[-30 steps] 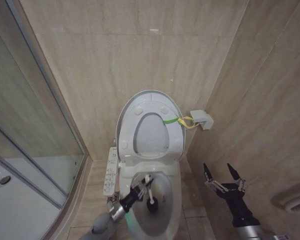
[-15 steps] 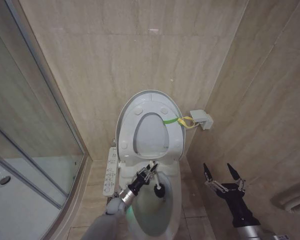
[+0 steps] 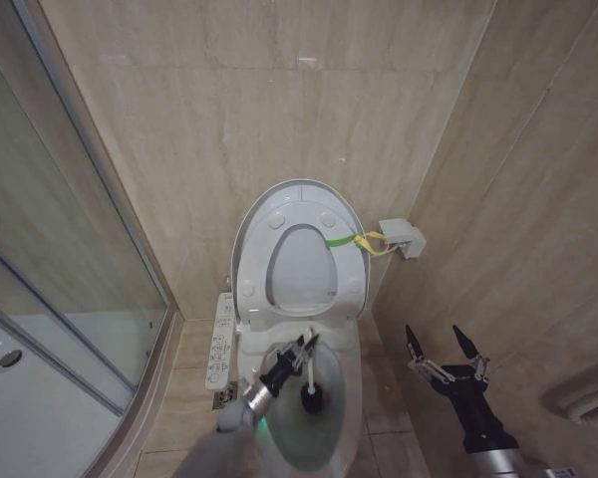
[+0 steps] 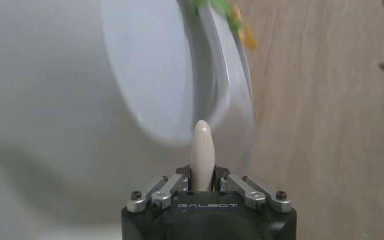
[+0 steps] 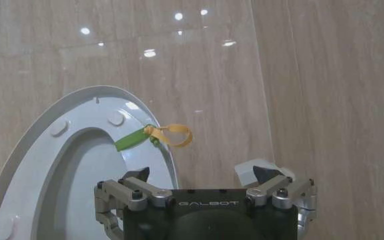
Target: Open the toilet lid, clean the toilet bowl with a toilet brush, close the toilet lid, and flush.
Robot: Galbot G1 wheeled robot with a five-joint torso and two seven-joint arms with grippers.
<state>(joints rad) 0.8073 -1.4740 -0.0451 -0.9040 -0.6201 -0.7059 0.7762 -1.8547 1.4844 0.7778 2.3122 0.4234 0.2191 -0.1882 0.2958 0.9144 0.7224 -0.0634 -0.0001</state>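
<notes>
In a beige-tiled bathroom corner, the glossy white plastic toilet lid (image 3: 297,214) stands raised against the wall, freeing the white ceramic toilet bowl (image 3: 331,423). The left tool (image 3: 297,353) grips the thin white toilet brush (image 3: 307,378), its dark head low inside the bowl. The right tool (image 3: 445,351) waits released beside the toilet.

The toilet bowl (image 3: 329,418) stands against the back wall, near the corner with the right wall. The toilet lid (image 3: 297,251) stands upright behind it, leaning on the back wall, with the seat ring (image 3: 301,269) raised against it. The toilet brush (image 3: 309,383) is inside the bowl, head down, held by the left end effector (image 3: 297,355) at the bowl's left side. The control panel (image 3: 222,341) lies just left of the bowl. The shower enclosure (image 3: 50,329) is well to the left. The right end effector (image 3: 440,347) is right of the bowl, apart from it.
</notes>
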